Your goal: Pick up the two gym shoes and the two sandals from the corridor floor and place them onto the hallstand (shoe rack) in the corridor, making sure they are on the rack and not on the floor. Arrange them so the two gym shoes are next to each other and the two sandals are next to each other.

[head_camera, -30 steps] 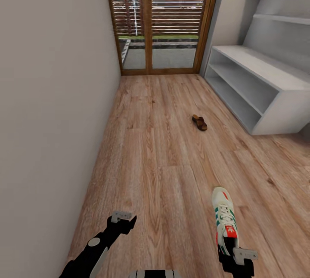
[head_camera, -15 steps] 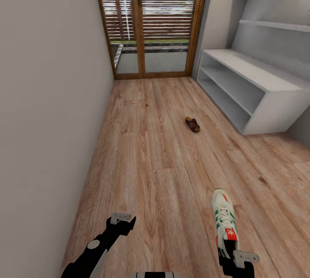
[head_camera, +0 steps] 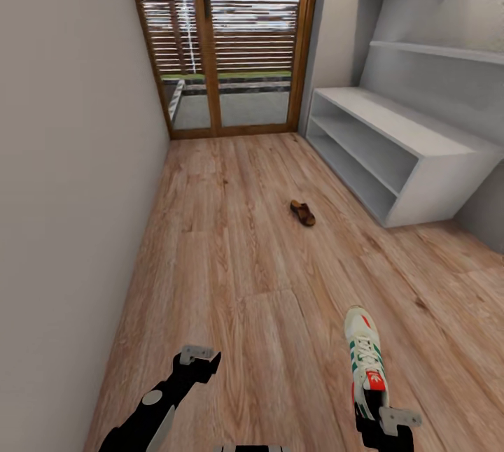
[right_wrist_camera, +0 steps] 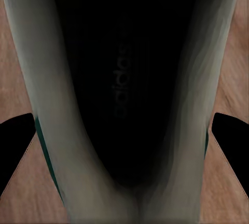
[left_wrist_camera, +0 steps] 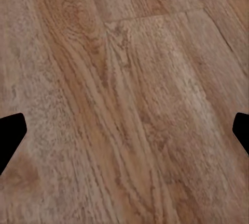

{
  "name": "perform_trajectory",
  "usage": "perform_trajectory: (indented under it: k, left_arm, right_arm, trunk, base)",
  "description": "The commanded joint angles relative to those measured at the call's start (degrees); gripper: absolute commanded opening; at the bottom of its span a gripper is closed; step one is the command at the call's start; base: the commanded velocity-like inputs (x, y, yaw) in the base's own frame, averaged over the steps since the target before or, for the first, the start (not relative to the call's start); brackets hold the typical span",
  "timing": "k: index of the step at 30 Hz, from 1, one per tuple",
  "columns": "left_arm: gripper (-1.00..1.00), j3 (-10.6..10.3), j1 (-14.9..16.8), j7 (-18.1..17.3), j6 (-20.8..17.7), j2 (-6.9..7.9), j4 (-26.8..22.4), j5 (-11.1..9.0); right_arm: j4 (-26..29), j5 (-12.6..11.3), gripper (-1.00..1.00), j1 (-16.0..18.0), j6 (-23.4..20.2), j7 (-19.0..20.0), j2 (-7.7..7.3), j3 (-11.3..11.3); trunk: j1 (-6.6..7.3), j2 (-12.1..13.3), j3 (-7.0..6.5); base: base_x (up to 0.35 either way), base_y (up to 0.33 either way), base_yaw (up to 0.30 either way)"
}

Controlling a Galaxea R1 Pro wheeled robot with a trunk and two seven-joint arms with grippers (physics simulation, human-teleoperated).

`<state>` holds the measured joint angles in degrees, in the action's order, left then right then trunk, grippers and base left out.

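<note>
Gym shoe (head_camera: 365, 361) held at its heel end by the right gripper (head_camera: 387, 418), toe pointing forward down the corridor, above the corridor floor (head_camera: 245, 277) at the lower right of the head view. White upper, white laces, green side stripes, red-orange patch on the tongue and at the toe. Right wrist view looks straight into the shoe's dark opening (right_wrist_camera: 122, 78), pale collar on both sides, black fingers (right_wrist_camera: 231, 138) at either edge just outside the collar; jaws closed on the heel, exact contact hidden by the shoe.

Left gripper (head_camera: 198, 354) holds nothing, hangs over bare planks at lower left; in the left wrist view the fingertips (left_wrist_camera: 10, 135) sit at opposite edges, spread wide apart, wood grain between.

One brown sandal (head_camera: 302, 213) lies on the floor well ahead, mid-corridor, near the front corner of the hallstand (head_camera: 420, 151) but apart from it; too small for strap detail. Hallstand along the right wall, pale grey, two long shelf slots, two stepped upper shelves, far end in full view by the door. Glass door (head_camera: 224, 46) with wood frame at the corridor's end, plain wall (head_camera: 63, 158) on the left.
</note>
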<state>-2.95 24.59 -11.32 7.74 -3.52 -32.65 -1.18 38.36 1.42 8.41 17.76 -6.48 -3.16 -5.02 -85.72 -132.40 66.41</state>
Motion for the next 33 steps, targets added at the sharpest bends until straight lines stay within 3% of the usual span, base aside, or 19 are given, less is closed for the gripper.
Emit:
perform_trajectory:
  k: [1, 12, 33]
  left_arm:
    - [1.00, -0.04, 0.02, -0.11, 0.17, 0.01, 0.04, -0.12]
    - [1.00, -0.04, 0.02, -0.11, 0.17, -0.07, 0.10, -0.14]
    - [1.00, -0.02, 0.02, 1.01, 2.67, -0.15, 1.34, -0.16]
  right_arm:
    - [-0.04, 0.16, -1.00, 0.03, 0.15, -0.20, 0.00, 0.02]
    - [0.03, 0.16, -1.00, 0.04, 0.16, -0.20, 0.08, 0.09]
    - [0.05, 0.16, -1.00, 0.03, 0.17, -0.26, 0.09, 0.10]
  trunk:
    - [-0.03, -0.01, -0.05]
    - [-0.03, -0.01, -1.01]
    - [-0.03, -0.01, -2.85]
  base:
    - [0.330, 0.000, -0.118]
    - [0.331, 0.062, -0.118]
    - [0.295, 0.181, -0.083]
